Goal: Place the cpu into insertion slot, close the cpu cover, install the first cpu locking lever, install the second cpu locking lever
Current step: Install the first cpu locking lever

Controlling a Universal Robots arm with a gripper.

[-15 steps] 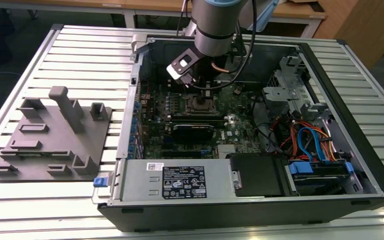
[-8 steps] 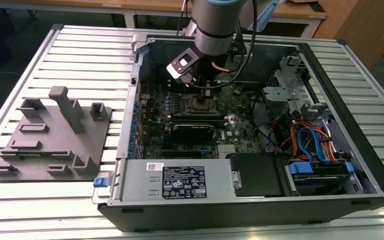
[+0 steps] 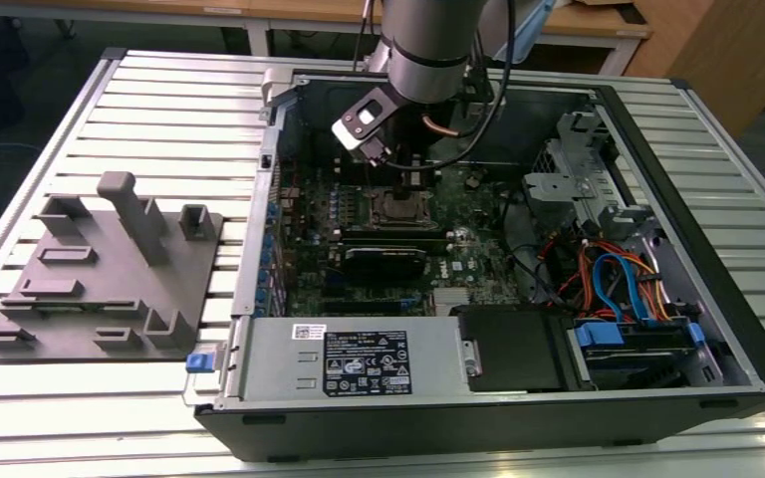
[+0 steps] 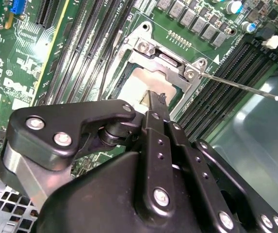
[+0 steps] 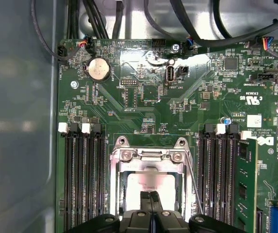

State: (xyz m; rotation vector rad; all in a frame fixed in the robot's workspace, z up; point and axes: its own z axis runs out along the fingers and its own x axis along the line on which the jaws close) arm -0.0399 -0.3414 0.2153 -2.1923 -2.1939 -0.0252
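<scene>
Pincer point(image 5: 152, 195) closed above one cpu point(image 5: 146, 182), one cpu cover point(image 5: 148, 166).

Black gripper point(image 4: 156, 102) body hides much of pale silver-grey square cpu point(image 4: 139, 83) & thin silver-grey metal cpu cover point(image 4: 170, 60); first wrist view: both cut off at pic edge.

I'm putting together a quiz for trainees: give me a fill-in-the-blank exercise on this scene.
1. The cpu cover lies ____ (open/closed) over the cpu.
2. The claw, above the cpu, is ____ (open/shut).
3. The circuit board is coloured ____.
Missing words: closed; shut; green.
</scene>
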